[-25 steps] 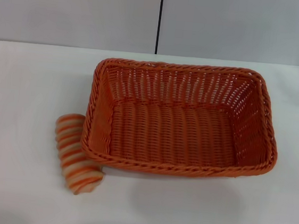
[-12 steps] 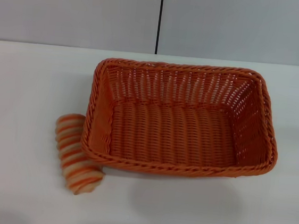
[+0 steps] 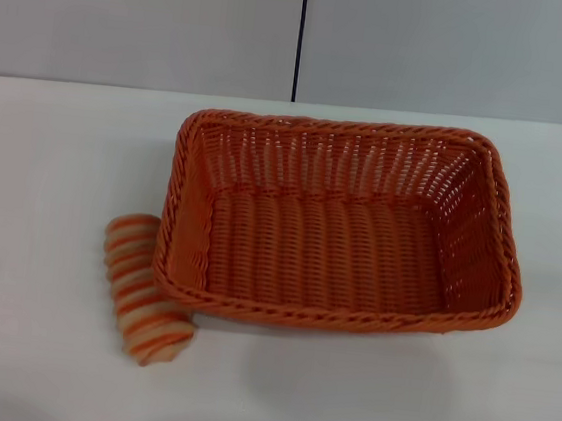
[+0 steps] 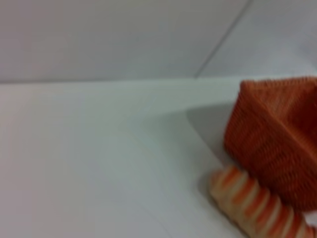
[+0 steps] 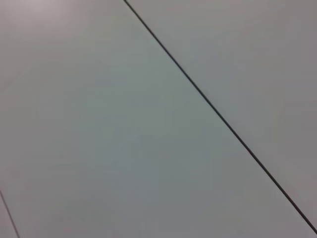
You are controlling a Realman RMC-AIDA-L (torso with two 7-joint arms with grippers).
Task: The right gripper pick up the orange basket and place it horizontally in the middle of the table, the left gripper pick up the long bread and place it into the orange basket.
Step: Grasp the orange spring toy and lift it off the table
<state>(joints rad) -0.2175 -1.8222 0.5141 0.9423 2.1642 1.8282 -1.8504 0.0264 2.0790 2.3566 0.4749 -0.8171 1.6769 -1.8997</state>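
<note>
Orange basket [image 3: 340, 222] sits flat on the white surface [image 3: 55, 157], long side running across the head view, open side up, nothing inside it. Braided rim intact all round; sloping open-weave walls.

Long bread [image 3: 145, 290] lies on the surface at the basket's left near corner, on the robot's left side of it. Loaf angled, one end tucked against the basket's left wall, the other end pointing toward the robot past the basket's near rim. Touching or just beside the wall; cannot tell which.

Left wrist view: basket corner [image 4: 277, 144] with the bread [image 4: 252, 203] lying close against its foot, surface [image 4: 99, 163] stretching away from the basket.

Right wrist view: only a plain grey panel [image 5: 148, 139] with a dark seam [image 5: 218, 114] across it.

Neither tool appears in any view, so whether left or right tool is apart or together cannot be told.
</note>
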